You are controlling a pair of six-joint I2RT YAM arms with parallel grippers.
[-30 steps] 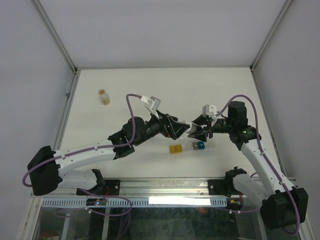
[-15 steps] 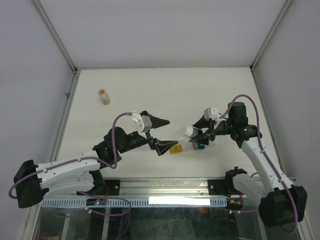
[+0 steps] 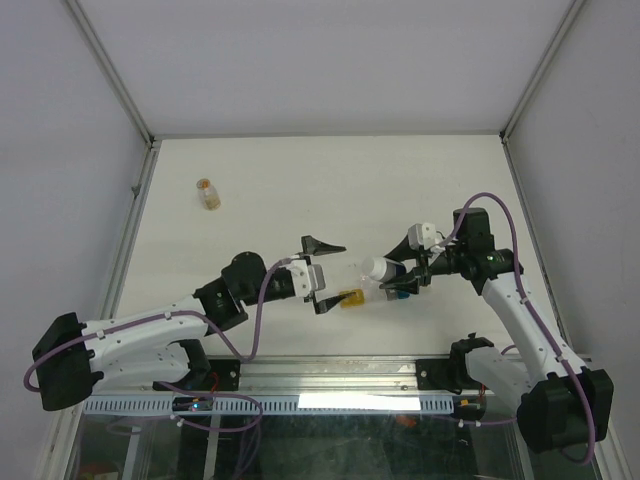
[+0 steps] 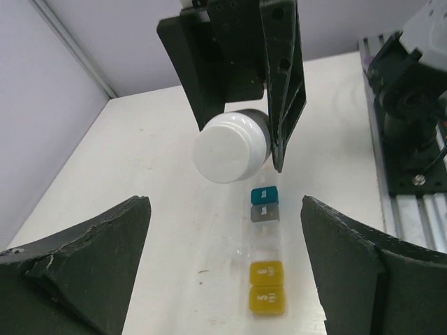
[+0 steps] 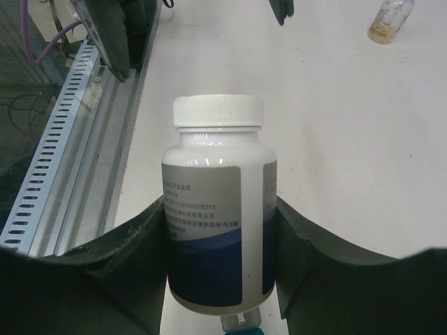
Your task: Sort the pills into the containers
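Note:
The containers [image 3: 372, 296] are a short strip on the table, yellow at the left end and teal at the right. In the left wrist view the strip [image 4: 265, 255] lies between my open fingers, teal end far. My left gripper [image 3: 325, 273] is open and empty, its lower finger [image 3: 326, 303] beside the yellow end. My right gripper [image 3: 402, 272] is shut on a white-capped bottle [image 3: 379, 268] with a dark blue label, held on its side above the strip. Its cap faces the left gripper. The bottle [image 5: 218, 209] fills the right wrist view; a grey compartment [image 5: 241, 322] peeks out beneath it. The cap [image 4: 232, 148] is on.
A small amber bottle [image 3: 207, 192] stands alone at the far left of the table, and it shows in the right wrist view [image 5: 391, 19]. A metal rail [image 3: 330, 375] runs along the near edge. White walls enclose the table.
My left gripper drew back from the bottle, opened wide and turned, and now sits lower by the strip's yellow end. My right gripper has kept hold of the bottle and shifted slightly toward the near edge.

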